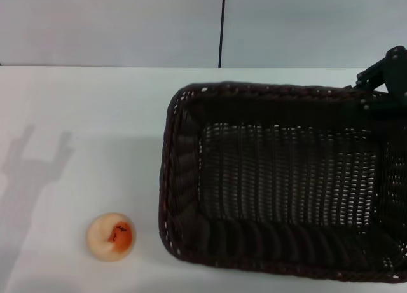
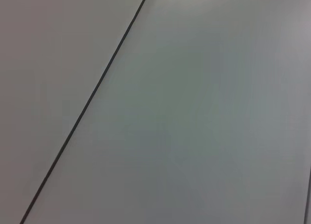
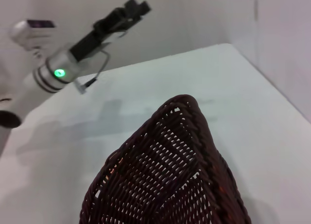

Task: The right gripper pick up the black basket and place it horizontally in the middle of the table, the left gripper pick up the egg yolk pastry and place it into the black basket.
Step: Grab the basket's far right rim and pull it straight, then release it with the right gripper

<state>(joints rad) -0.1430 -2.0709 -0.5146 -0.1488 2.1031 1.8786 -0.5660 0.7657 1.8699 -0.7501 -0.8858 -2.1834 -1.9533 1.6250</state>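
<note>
The black basket (image 1: 286, 178) fills the right half of the head view held above the white table (image 1: 95, 115), its opening facing up. My right gripper (image 1: 376, 83) is at the basket's far right rim and is shut on it. The right wrist view shows the basket's woven end (image 3: 170, 170) close below. The egg yolk pastry (image 1: 111, 237) lies on the table at the front left, a short way left of the basket. My left gripper (image 3: 132, 8) shows only in the right wrist view, held high above the table's far side. The left wrist view shows only a blank wall.
The left arm's shadow (image 1: 32, 172) falls on the table's left side. A grey wall with a vertical dark seam (image 1: 222, 26) stands behind the table. The basket's right end runs out of the head view.
</note>
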